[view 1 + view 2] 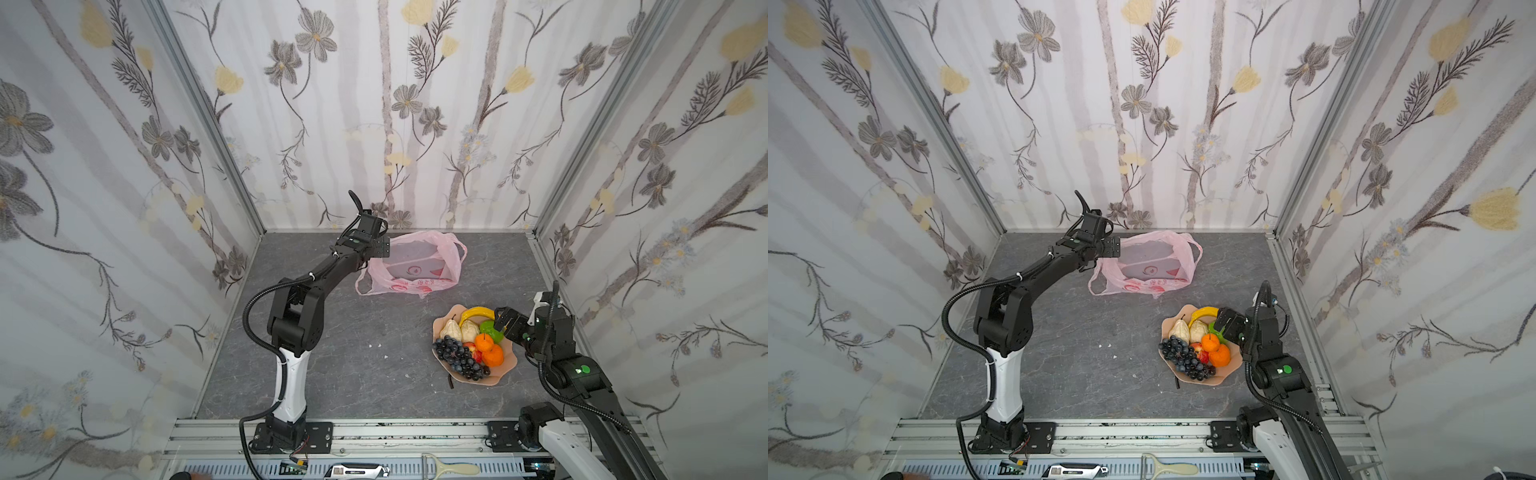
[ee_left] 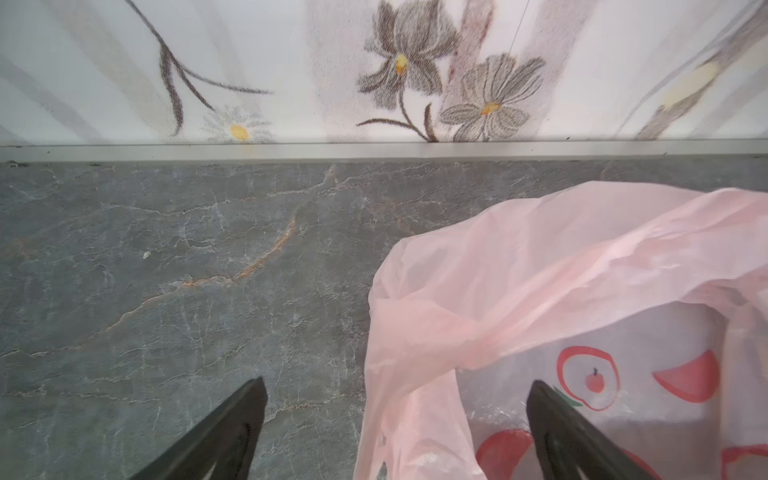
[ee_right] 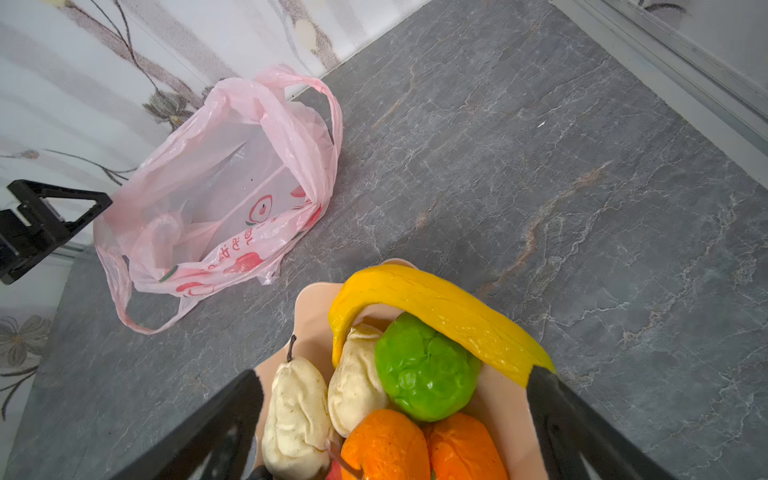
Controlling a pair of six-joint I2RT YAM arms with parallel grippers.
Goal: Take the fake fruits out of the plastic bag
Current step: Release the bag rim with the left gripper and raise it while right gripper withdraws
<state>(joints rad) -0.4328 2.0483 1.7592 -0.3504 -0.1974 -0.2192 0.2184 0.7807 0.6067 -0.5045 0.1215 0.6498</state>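
Grey table (image 1: pixel 353 365), fruits (image 1: pixel 469 345) in dish (image 1: pixel 509 362), limp bag (image 1: pixel 415 262)

plastic bag (image 1: pixel 415 266): translucent pale pink, red print, slumped on the table (image 1: pixel 374 374) near the back wall, mouth open. fake fruits (image 1: pixel 469 340): piled on the peach dish (image 1: pixel 505 368), well apart from the bag; banana (image 1: pixel 478 312), two pears (image 1: pixel 451 330), green fruit (image 1: pixel 490 330), two oranges (image 1: pixel 484 343), apple (image 1: pixel 471 347), grapes (image 1: pixel 457 357).
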